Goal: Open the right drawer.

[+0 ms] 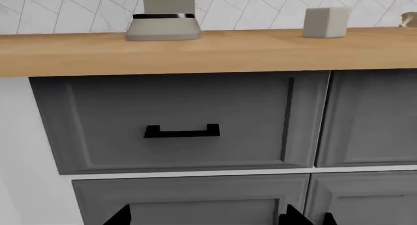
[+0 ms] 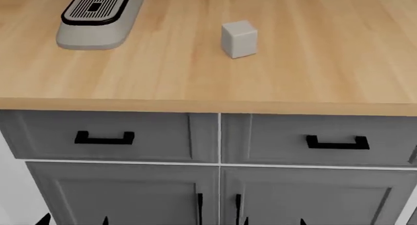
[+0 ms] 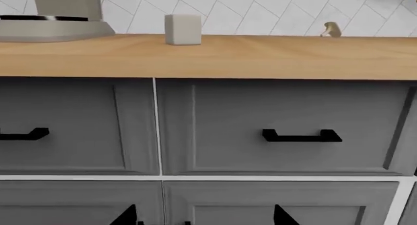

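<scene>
Left wrist view: left drawer (image 1: 179, 122) shut under the wooden tabletop (image 1: 208, 51); left tool (image 1: 205, 217) shows dark fingertips spread apart, grasping nothing.
Head view: right drawer (image 2: 319, 139) closed, beside the left drawer, black handle (image 2: 337, 143) centred; grey cube (image 2: 239, 38) on the tabletop.
Right wrist view: right drawer faces the camera; right tool (image 3: 205, 216) released, clear of the handle.
</scene>
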